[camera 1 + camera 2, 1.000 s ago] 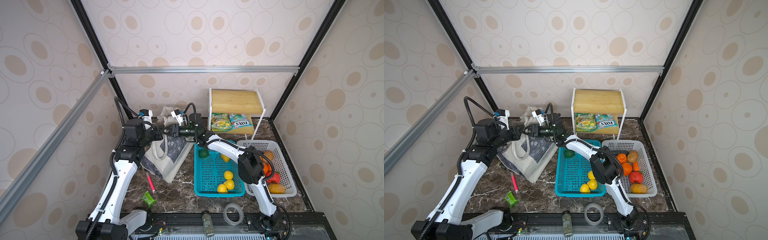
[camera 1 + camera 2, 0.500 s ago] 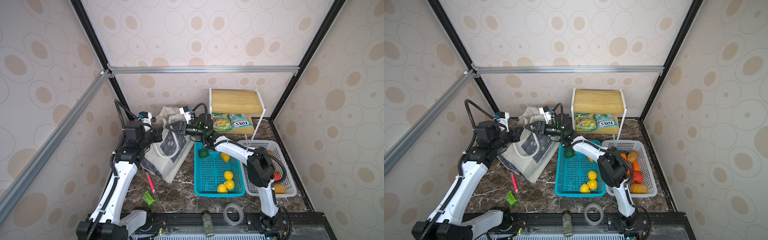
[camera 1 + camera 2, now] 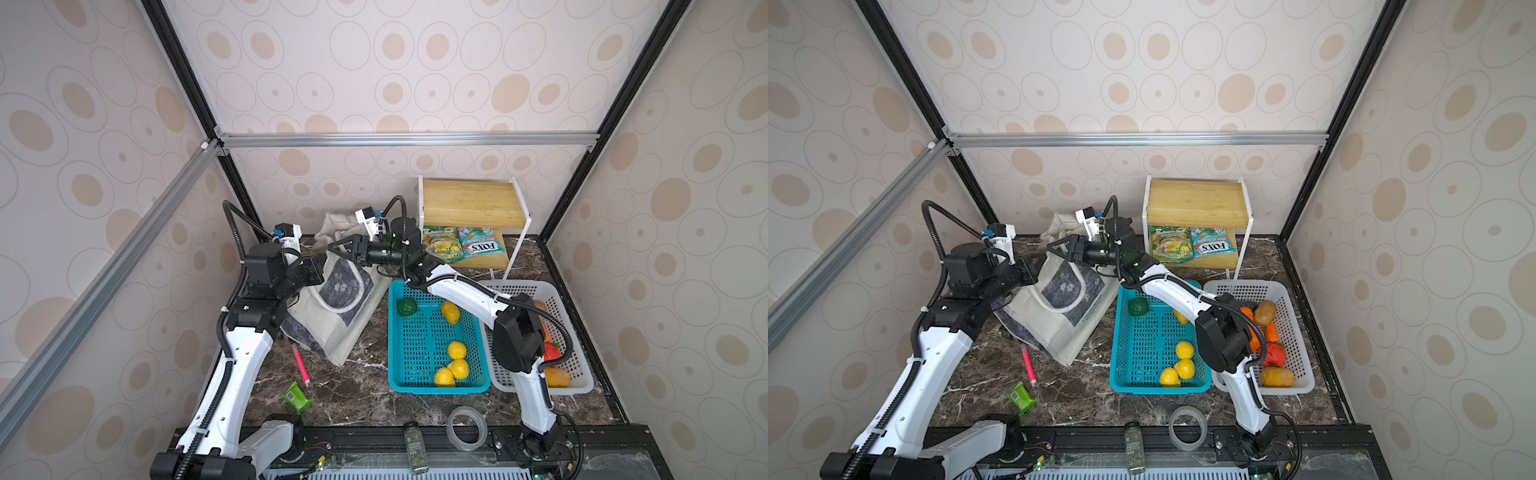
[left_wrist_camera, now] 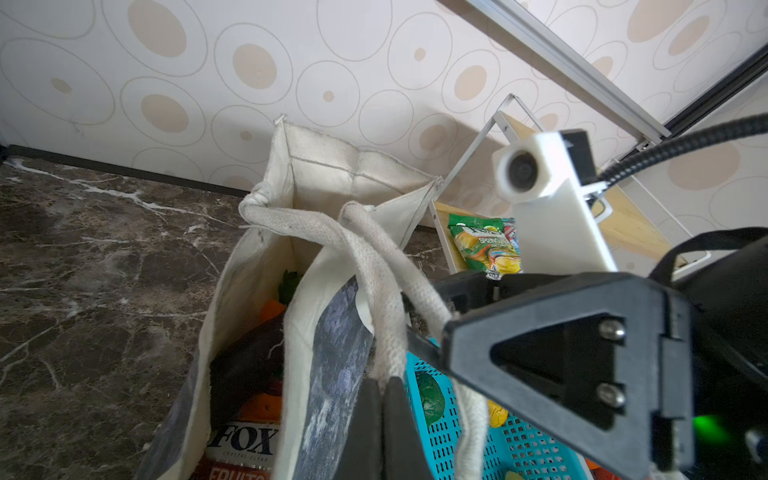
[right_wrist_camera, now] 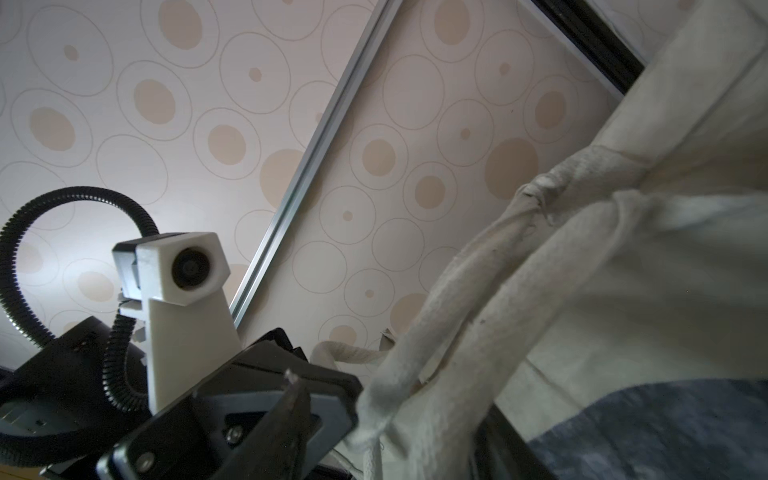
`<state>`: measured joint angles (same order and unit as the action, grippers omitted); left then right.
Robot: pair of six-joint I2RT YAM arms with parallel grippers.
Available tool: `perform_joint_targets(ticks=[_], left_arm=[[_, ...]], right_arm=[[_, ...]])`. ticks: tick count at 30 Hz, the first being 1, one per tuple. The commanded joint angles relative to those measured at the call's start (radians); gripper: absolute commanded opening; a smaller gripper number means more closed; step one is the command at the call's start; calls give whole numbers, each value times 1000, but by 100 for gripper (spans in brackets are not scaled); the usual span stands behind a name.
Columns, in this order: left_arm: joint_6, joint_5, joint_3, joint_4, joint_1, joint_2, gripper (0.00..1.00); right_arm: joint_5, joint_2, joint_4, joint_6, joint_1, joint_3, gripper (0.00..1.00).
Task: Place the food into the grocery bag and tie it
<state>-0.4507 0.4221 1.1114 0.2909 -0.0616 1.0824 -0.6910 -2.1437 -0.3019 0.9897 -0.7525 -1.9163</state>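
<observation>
- The grocery bag (image 3: 340,307) stands left of centre in both top views, near the back wall, with its mouth open. A line of small print on its pale side is too small to read.
- Inside it, the left wrist view shows one candy packet (image 4: 243,442) reading "FOX", "CRYSTAL CLEAR" and the start of "FRUIT". One orange toy carrot (image 4: 272,309) with a green top lies beyond it.
- Two more packets lean on the lower board of the wooden shelf (image 3: 469,203), right of the bag. The green-yellow packet (image 4: 486,245) shows a word beginning "SPRING", and the blue-red packet (image 3: 482,248) reads "FOX'S".
- The teal basket (image 3: 415,386), at centre, holds four yellow fruits (image 3: 457,350) and one dark green piece (image 3: 406,306).
- The white basket (image 3: 1287,390), to its right, shows six orange, tan and red pieces past the arm.
- The left gripper (image 4: 380,415) has its fingers pressed together, pinching one strap handle (image 4: 380,307).
- The right gripper (image 3: 332,249) has its jaws parted at a middling width. The second strap handle (image 4: 419,286) runs between them, and I cannot tell whether it touches them.
- Along the lower edge are one spice jar (image 3: 415,446) with an unreadable label and one tape roll (image 3: 465,428).
- At lower left are one pink marker (image 3: 300,365) and one green wrapper (image 3: 297,397).
</observation>
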Motion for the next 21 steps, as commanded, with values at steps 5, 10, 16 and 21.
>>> perform_joint_targets(ticks=[5,10,16,21], left_arm=[[-49,95,-18,-46,3,-37,0],[-49,118,-31,-24,3,-54,0],[27,91,156,80,17,-10,15],[102,174,256,101,121,78,37]], right_arm=[[-22,-131,-37,94,-16,-169,53],[-43,-160,-100,149,-13,-209,17],[-18,-55,-26,11,2,-70,0],[-99,-31,-57,6,35,-35,1]])
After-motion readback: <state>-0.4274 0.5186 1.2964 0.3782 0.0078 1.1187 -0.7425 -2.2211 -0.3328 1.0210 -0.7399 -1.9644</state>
